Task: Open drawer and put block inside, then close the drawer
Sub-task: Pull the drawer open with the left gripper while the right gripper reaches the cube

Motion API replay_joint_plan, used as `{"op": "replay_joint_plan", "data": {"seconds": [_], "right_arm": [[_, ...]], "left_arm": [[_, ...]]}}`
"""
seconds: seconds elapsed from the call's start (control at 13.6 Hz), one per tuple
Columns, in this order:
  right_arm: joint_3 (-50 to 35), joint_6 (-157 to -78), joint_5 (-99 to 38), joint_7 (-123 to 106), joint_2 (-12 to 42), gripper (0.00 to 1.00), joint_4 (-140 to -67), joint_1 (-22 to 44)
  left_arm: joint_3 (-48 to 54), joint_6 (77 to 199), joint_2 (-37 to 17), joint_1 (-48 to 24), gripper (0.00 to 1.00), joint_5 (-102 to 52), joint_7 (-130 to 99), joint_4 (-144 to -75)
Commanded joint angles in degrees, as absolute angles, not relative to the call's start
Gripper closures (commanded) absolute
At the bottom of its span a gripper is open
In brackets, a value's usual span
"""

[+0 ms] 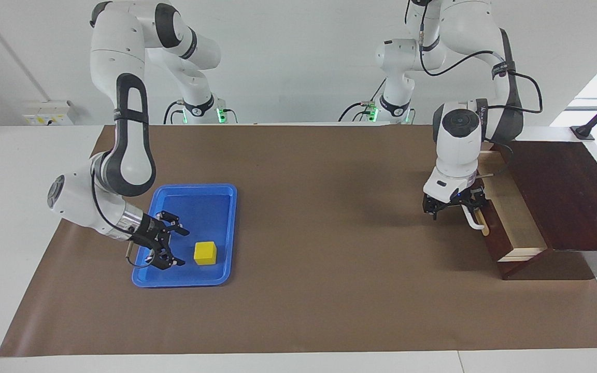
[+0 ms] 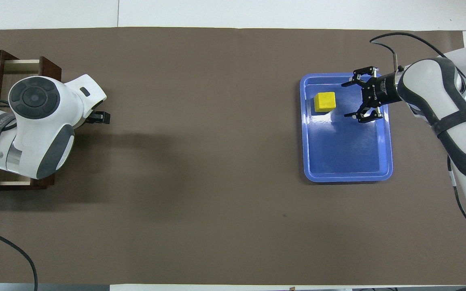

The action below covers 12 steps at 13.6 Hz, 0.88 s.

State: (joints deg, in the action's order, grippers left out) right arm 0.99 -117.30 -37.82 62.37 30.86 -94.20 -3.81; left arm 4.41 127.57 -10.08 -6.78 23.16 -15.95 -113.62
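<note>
The drawer of the dark brown cabinet stands pulled out at the left arm's end of the table, its pale wood interior showing and empty. My left gripper hangs low right at the drawer's front panel, beside its white bar handle; in the overhead view the arm covers most of the drawer. The yellow block lies in the blue tray. My right gripper is open, low over the tray, just beside the block and apart from it, jaws facing it.
The blue tray lies toward the right arm's end of the brown mat. The open drawer juts out over the mat from the cabinet.
</note>
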Motion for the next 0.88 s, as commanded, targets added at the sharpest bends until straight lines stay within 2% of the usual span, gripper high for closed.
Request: {"op": "replay_joint_plan", "data": {"seconds": [0.0,0.66,0.81], "right_arm": [[0.79,-118.65,-39.72,59.95,31.63,0.02,-94.66,-3.96],[0.79,-122.16,-42.01,59.15,32.6,0.02,-96.33,-2.9],[0.7,-122.26,-42.1,58.98,32.96,0.02,-96.24,-3.07]], "left_arm": [[4.22,126.92,-10.55,-10.72,0.0,21.09,-18.46,-113.64],[4.04,125.86,-10.46,-11.87,0.0,20.13,-19.95,-113.38],[4.04,123.24,-10.63,-11.78,0.0,20.04,-19.95,-111.37]]}}
